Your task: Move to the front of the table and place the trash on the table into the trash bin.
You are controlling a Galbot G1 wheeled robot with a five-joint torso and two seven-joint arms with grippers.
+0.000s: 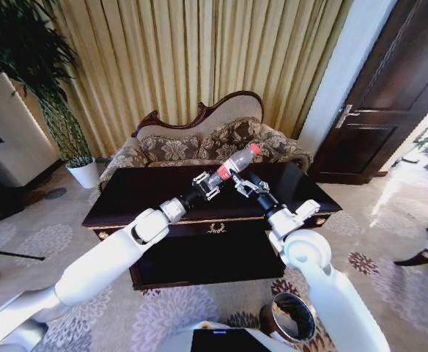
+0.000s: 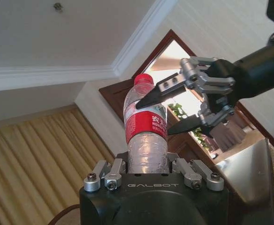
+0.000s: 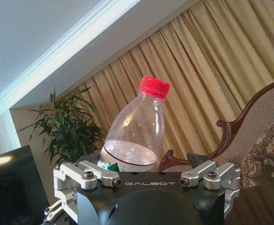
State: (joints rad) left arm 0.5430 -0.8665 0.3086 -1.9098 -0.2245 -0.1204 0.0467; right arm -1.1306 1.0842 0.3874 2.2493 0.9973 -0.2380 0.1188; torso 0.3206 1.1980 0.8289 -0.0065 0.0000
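Above the dark table [image 1: 126,202], the left gripper [image 1: 208,183] clamps the bottle [image 1: 236,161] by its lower body, red cap tilted up. The right gripper [image 1: 242,183] reaches it with fingers [image 2: 158,93] spread, apparently not quite touching. The trash bin [image 1: 291,317] stands on the carpet by the robot's base.

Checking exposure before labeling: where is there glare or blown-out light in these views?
Head view: daylight washes out the floor at right, and the table top shows glossy sheen. Left wrist view: the doorway behind the bottle is overexposed. Right wrist view: evenly lit, with a bright ceiling.
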